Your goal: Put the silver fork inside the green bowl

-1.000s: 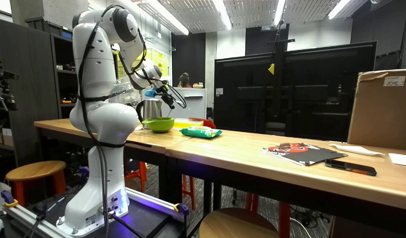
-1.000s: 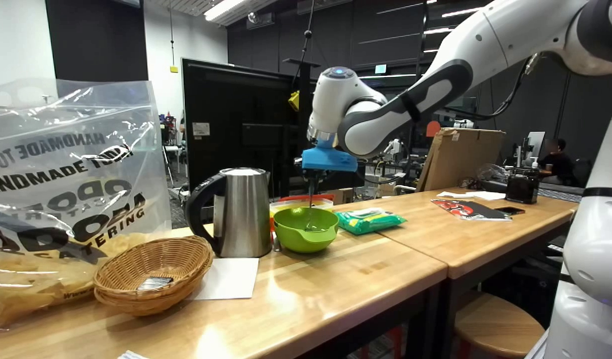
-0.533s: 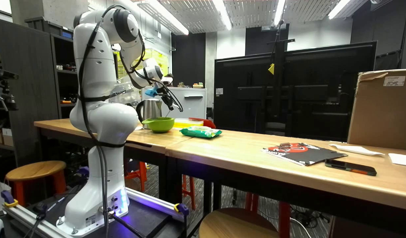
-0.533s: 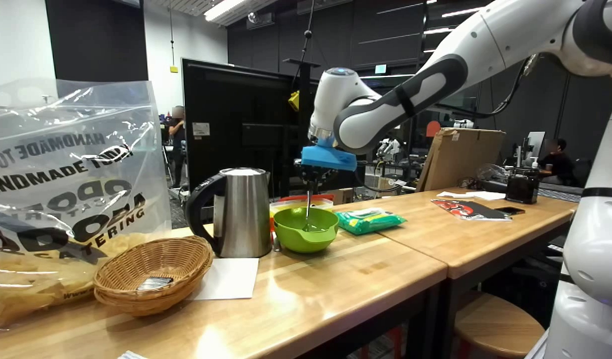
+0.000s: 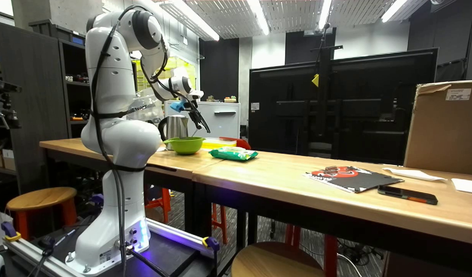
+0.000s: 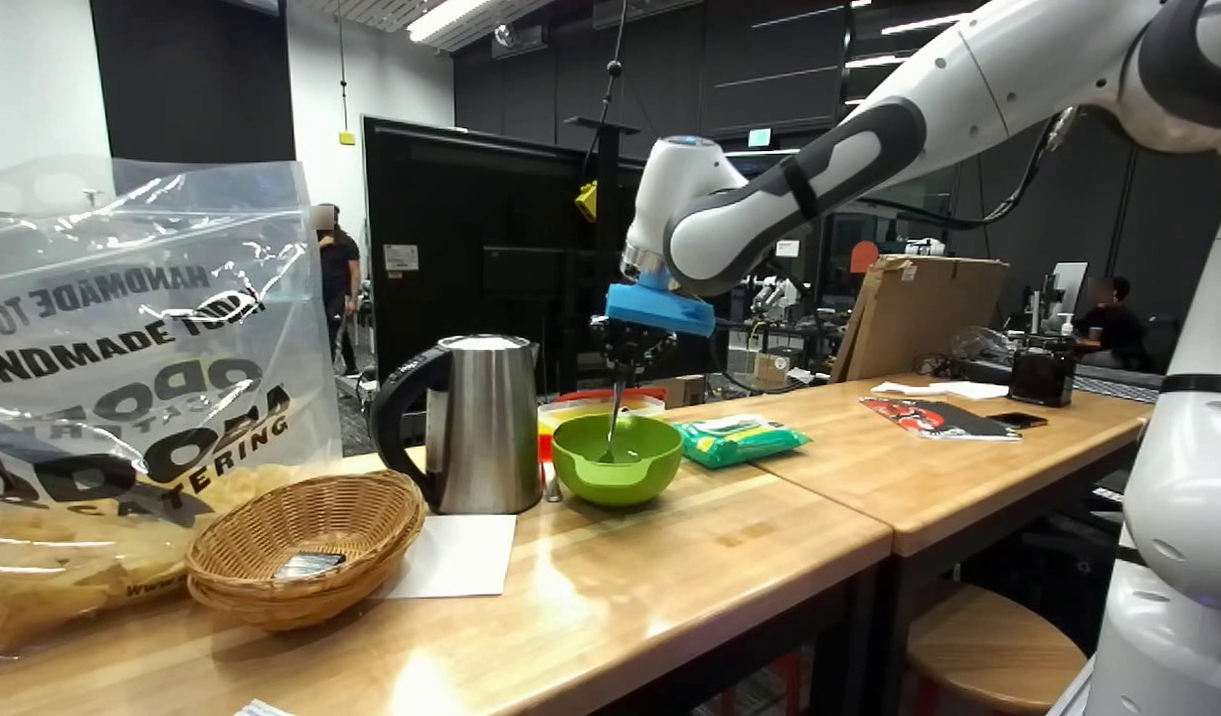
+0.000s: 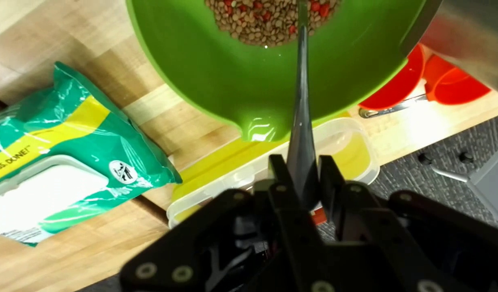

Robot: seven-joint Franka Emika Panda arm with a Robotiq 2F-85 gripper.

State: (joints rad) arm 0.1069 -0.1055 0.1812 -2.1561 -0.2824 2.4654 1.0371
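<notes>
The green bowl [image 6: 615, 487] stands on the table in both exterior views [image 5: 185, 147]. In the wrist view the bowl [image 7: 216, 81] holds brown lentil-like grains [image 7: 269, 28] with red bits. The silver fork [image 7: 302, 93] runs down from my gripper [image 7: 302, 160] into the bowl. Its handle end sits between the two black fingers, which touch it on both sides. The tines are out of view at the top of the wrist view. In an exterior view the fork [image 6: 614, 426] leans, with its lower end inside the bowl and my gripper [image 6: 625, 370] above the rim.
A steel kettle [image 6: 486, 428] stands close beside the bowl. A green wipes pack [image 6: 740, 441] lies on the bowl's other side. A yellow container with a clear lid [image 7: 350, 150] and red cups [image 7: 456, 83] are behind. A wicker basket [image 6: 302, 537] and a plastic bag [image 6: 143, 398] stand farther off.
My gripper has tilted and shifted slightly, and the fork leans more. The bowl has slid and turned a little, toward the wipes pack.
</notes>
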